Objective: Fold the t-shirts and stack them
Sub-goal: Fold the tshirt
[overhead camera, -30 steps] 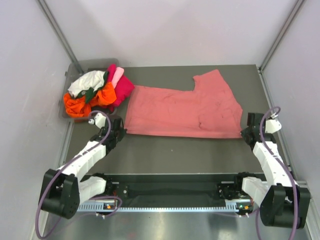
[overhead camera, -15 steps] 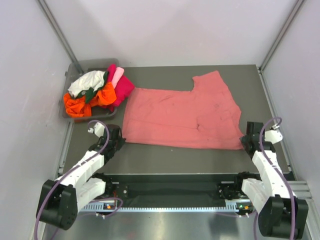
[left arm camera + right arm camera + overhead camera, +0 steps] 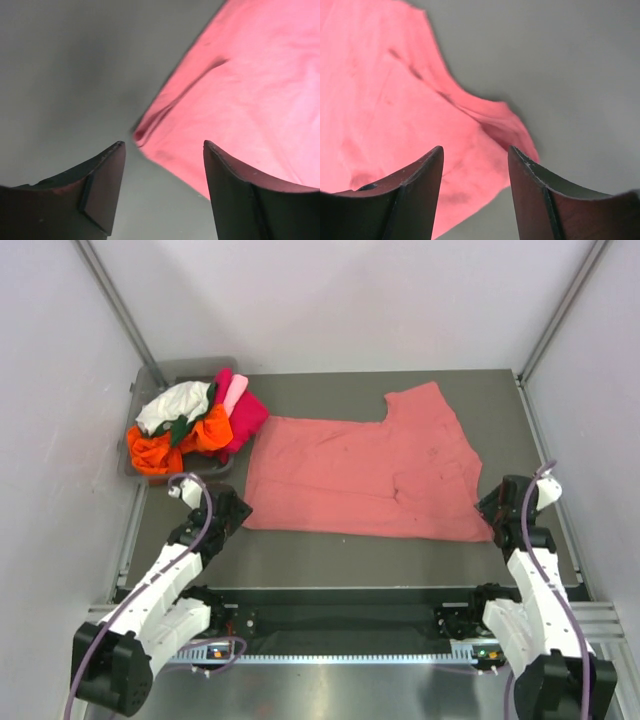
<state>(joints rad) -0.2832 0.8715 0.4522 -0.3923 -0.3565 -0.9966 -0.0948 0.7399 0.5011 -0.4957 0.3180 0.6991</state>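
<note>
A dusty salmon-pink t-shirt [image 3: 365, 465] lies spread flat on the dark table, one sleeve pointing to the back right. My left gripper [image 3: 233, 508] hovers open at its near left corner [image 3: 145, 135], nothing between the fingers. At the near right corner [image 3: 515, 135] my right gripper [image 3: 493, 508] stands open as well, empty, with the cloth lying under its jaws. Other t-shirts, orange [image 3: 160, 448], magenta [image 3: 243, 415], light pink, white [image 3: 175, 402] and dark green, sit heaped at the back left.
The heap fills a grey bin [image 3: 165, 373] at the table's back left corner. White walls close in on both sides and at the back. A metal rail [image 3: 340, 652] runs along the near edge between the arm bases.
Both grippers have opened and let go of the salmon-pink shirt's near corners. The near edge of the shirt has come forward toward the arms and now lies flat.
</note>
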